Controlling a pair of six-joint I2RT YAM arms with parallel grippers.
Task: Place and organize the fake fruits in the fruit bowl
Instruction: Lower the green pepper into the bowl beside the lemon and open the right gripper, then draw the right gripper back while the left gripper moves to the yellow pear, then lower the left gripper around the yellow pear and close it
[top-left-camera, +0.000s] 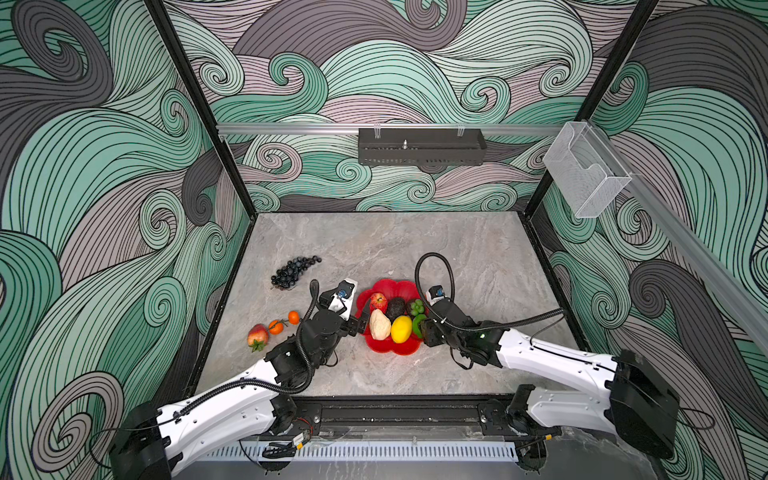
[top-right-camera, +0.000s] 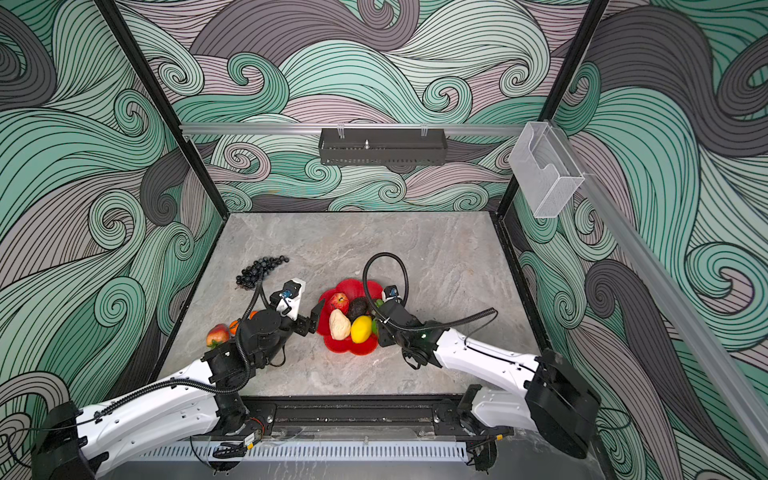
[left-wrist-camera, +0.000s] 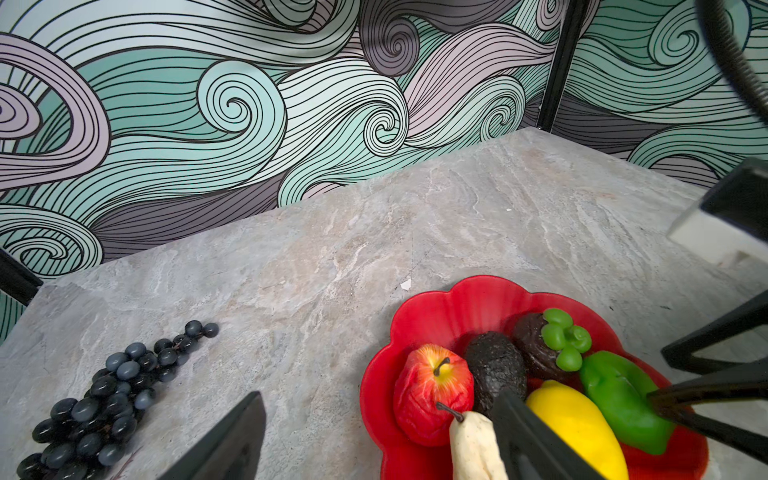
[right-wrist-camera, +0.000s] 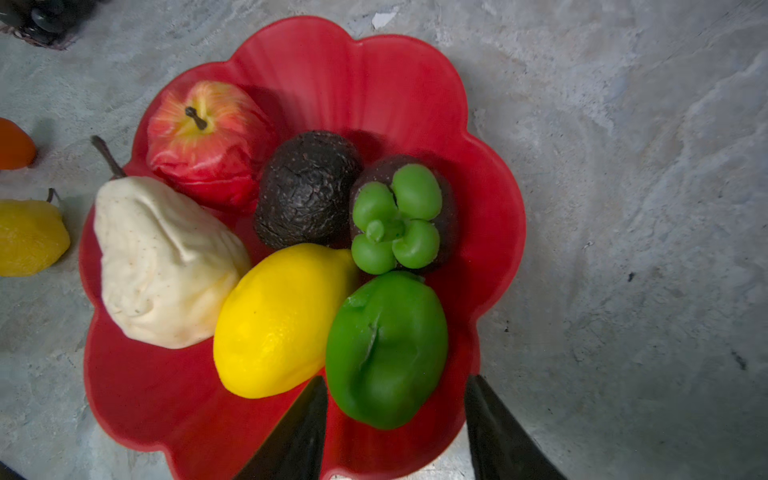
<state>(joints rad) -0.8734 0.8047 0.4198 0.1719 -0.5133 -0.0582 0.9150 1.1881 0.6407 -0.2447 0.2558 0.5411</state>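
Right gripper (right-wrist-camera: 397, 379) stands part open, its black jaws on either side of the near end of the glossy green plastic lime (right-wrist-camera: 386, 349), gripping nothing. The risk, as I judge it: a sideways pull-out could catch the lime and roll it into the smooth yellow plastic lemon (right-wrist-camera: 278, 320) or over the low rim. Left gripper (left-wrist-camera: 382, 395) gapes wide and empty, 1 jaw over the bowl beside the wrinkled beige plastic pear (right-wrist-camera: 162, 262); a careless swing could nudge that pear out. The scalloped, shallow glossy red fruit bowl (right-wrist-camera: 332, 62) sits toward the table's front middle, holding 6 fruits packed touching, its far side bare. A blue-black grape bunch (top-left-camera: 293, 272) and 2 stemmed oranges (top-left-camera: 275, 327) lie outside, well to its left.
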